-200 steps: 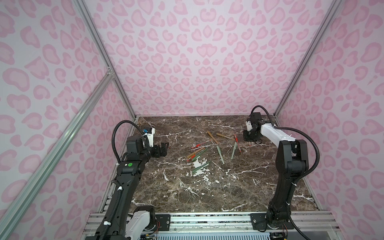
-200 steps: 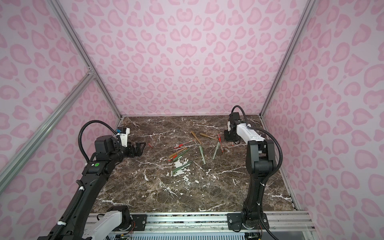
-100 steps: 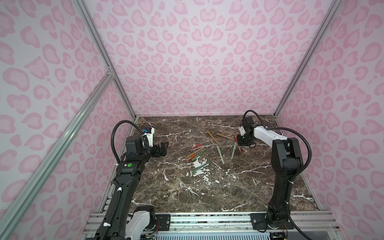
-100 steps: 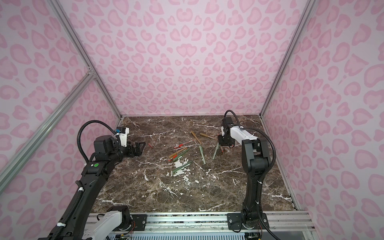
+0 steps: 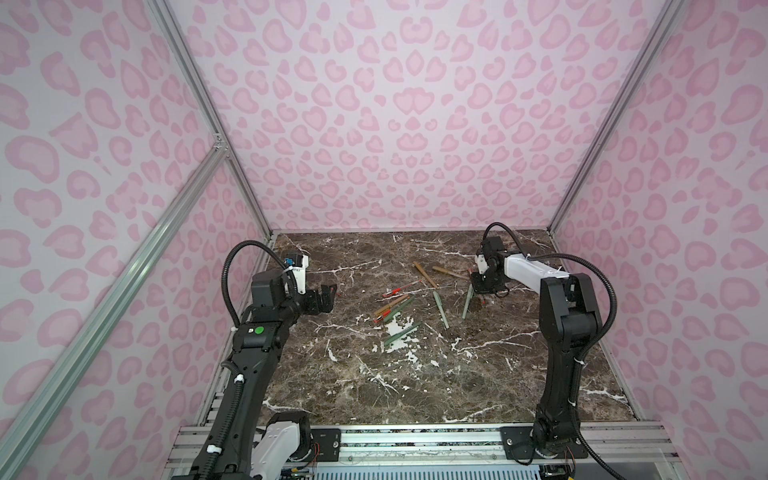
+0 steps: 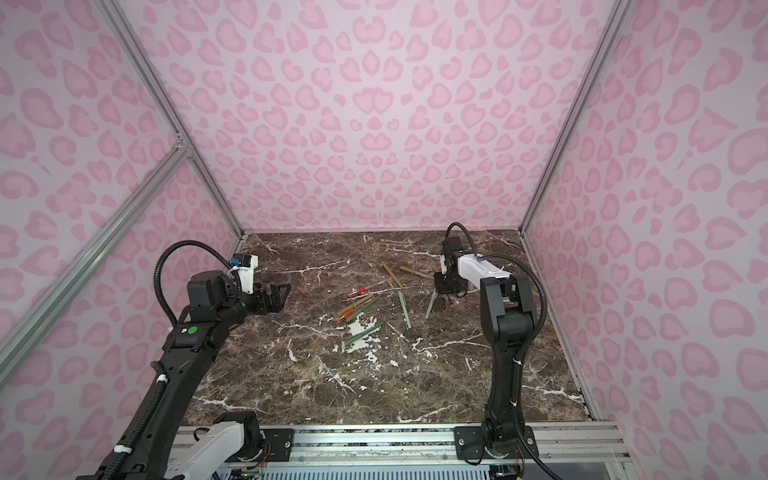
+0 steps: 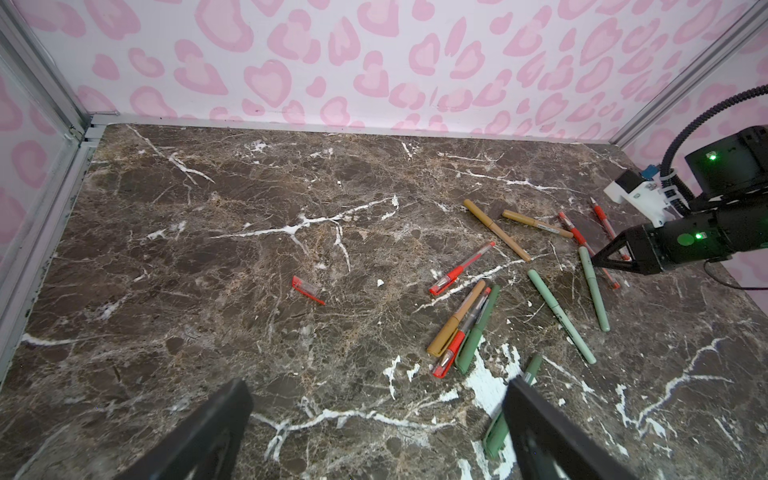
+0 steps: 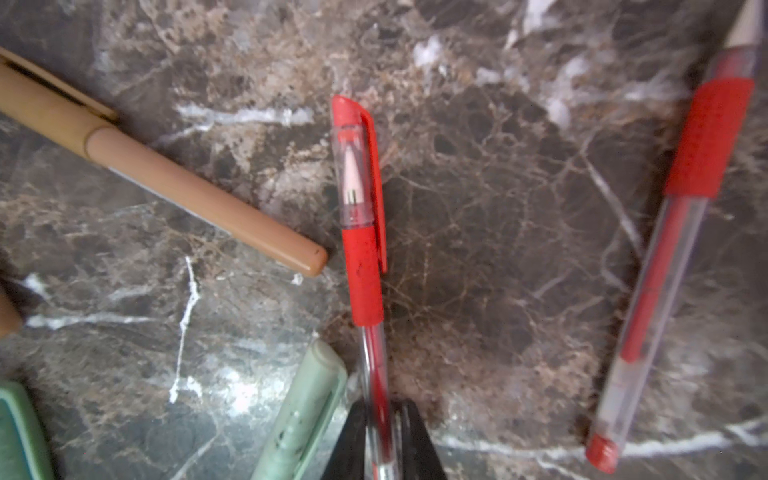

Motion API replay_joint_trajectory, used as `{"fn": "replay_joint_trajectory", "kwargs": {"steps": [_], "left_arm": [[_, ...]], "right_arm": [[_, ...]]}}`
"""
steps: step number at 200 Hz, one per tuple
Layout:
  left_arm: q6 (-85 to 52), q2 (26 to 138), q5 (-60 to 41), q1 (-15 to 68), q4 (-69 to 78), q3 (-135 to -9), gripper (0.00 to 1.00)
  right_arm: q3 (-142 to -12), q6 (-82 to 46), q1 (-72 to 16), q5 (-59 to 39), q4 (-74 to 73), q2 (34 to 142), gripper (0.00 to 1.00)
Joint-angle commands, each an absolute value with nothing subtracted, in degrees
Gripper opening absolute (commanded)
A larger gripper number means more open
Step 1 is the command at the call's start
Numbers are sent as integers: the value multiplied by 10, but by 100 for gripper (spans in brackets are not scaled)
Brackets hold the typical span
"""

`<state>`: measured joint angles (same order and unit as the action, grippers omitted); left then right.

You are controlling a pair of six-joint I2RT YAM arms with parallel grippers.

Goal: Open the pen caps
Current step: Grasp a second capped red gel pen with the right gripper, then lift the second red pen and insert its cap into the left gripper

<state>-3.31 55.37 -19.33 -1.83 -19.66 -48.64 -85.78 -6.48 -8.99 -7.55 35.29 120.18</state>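
Left gripper sits nearest the rail, over the left side of the dark brown white-veined marble bench. Its fingers are wide apart with nothing between them

Just past it, a dark green capped pen lies on a white patch of marble, partly hidden by one finger

Next out is a tight trio lying side by side and touching: tan capped pen, red-capped clear pen, second dark green pen

Left of that pile and well apart from it, a loose red pen cap lies flat on the bench

Right of the pile: pale sage green pen, then a second sage pen whose far end is just beside the right gripper. Another red-capped clear pen lies alone behind the trio

Right gripper is down at bench level, far right, closing around the clear barrel of a red gel pen. That pen's clear cap with red end and clip is on, nib visible through it. Beside it but apart lies an uncapped red-grip clear pen, tip bare. The blunt end of a tan pen by the right gripper almost touches the capped red pen's grip

Farthest back: tan pen near the back
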Motion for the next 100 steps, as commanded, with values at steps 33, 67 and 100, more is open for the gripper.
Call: {"fn": "replay_joint_trajectory", "kwargs": {"steps": [33,67,100], "left_arm": [[-35,557,-211,-19,-176,-486,98],[-41,561,-245,-17,-180,-494,98],[-59,571,-290,-16,-189,-507,98]], "right_arm": [[-822,-69,-89,-61,358,1193,4],[-790,-75,-94,-74,347,1129,2],[-720,-108,-121,-82,324,1040,1]]}}
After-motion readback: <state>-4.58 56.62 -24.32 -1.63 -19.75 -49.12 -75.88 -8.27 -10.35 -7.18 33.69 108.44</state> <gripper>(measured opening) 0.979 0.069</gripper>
